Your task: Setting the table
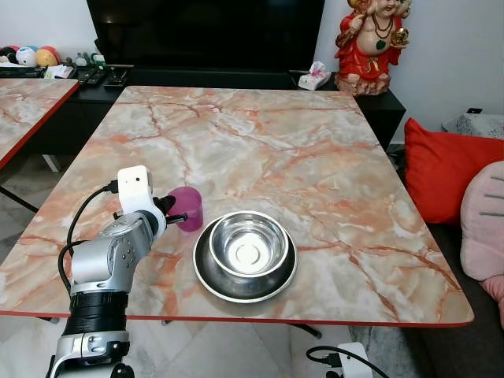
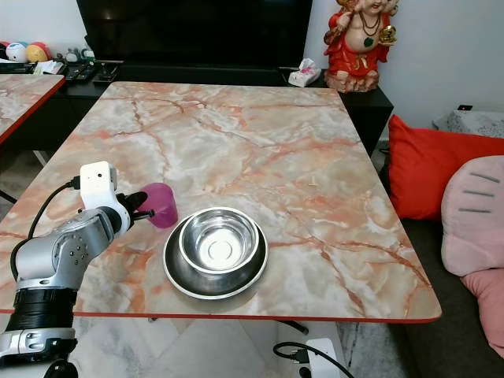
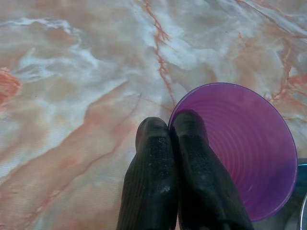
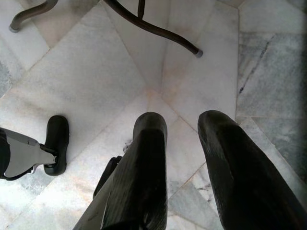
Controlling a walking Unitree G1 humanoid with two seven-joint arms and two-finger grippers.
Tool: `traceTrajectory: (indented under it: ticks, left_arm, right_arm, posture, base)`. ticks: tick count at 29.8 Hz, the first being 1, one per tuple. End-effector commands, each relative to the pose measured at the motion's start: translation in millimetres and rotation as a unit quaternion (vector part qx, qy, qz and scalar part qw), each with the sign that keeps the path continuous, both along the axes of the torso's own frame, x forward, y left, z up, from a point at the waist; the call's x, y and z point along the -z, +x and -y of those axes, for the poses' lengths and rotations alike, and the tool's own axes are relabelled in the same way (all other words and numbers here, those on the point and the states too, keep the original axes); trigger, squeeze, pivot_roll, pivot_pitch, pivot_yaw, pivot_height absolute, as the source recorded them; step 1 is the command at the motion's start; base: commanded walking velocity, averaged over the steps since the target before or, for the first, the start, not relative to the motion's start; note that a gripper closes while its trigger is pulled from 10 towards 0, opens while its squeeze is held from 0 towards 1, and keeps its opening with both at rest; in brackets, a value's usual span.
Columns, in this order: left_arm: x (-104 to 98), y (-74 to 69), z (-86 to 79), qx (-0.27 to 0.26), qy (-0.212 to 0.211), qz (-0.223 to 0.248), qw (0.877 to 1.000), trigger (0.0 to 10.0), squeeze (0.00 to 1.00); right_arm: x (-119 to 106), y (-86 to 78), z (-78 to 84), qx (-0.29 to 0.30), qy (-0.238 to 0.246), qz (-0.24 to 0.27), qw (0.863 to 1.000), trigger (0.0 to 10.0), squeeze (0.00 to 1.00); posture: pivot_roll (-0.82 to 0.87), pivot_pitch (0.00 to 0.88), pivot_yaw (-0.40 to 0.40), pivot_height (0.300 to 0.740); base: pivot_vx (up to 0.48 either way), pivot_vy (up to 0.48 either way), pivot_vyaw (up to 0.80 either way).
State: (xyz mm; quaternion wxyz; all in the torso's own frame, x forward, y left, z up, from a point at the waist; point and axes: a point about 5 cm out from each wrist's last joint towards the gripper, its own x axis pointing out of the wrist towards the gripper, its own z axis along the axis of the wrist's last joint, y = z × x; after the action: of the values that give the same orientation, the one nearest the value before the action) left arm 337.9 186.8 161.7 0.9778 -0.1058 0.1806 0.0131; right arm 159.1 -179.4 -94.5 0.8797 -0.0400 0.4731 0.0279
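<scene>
Nearby: bowl (image 1: 249, 244); statue (image 1: 370, 43) beyond

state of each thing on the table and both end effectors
Purple plastic cup: upright, empty, rim pinched by the left end effector.
Round steel bowl: upright, empty, sitting in the plate.
Round steel plate: flat on the marble table.
Left end effector: shut on the cup rim.
Right end effector: open, above the floor.

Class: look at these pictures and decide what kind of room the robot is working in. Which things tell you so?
Most likely a home living or dining room: a marble-patterned table set with a steel bowl and purple cup, a large dark TV behind, and red cushions alongside.
</scene>
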Motion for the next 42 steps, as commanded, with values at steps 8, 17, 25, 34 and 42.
traceTrajectory:
  ticks: [8,17,25,34,42]
  left_arm:
    - [-7,0.9,0.5,-0.004,0.000,0.010,1.000,10.0,0.66]
    - [-6,0.9,1.6,-0.004,-0.007,0.011,1.000,10.0,0.00]
    - [-14,3.2,5.1,0.001,-0.025,0.039,0.999,10.0,0.00]
    - [-20,3.5,7.2,0.012,-0.026,0.053,0.998,10.0,0.00]
    - [-28,3.5,4.7,0.019,0.009,0.079,0.997,10.0,0.00]
  right_arm:
    - [-1,1.4,1.8,-0.002,-0.003,0.000,1.000,10.0,0.00]
    - [-1,1.3,2.0,-0.002,-0.004,-0.001,1.000,10.0,0.00]
    - [-1,1.2,2.1,-0.002,-0.005,-0.001,1.000,10.0,0.00]
    - [-1,1.3,1.8,-0.002,-0.004,0.000,1.000,10.0,0.00]
    - [-1,1.3,1.9,-0.003,-0.003,-0.001,1.000,10.0,0.00]
  posture:
    - [0.13,0.000,-0.038,0.740]
    - [0.13,0.000,-0.038,0.740]
    - [0.13,0.000,-0.038,0.740]
    - [0.13,0.000,-0.038,0.740]
    - [0.13,0.000,-0.039,0.740]
  base:
    - [0.000,0.000,0.00]
    - [0.000,0.000,0.00]
    - [0.000,0.000,0.00]
    - [0.000,0.000,0.00]
    - [0.000,0.000,0.00]
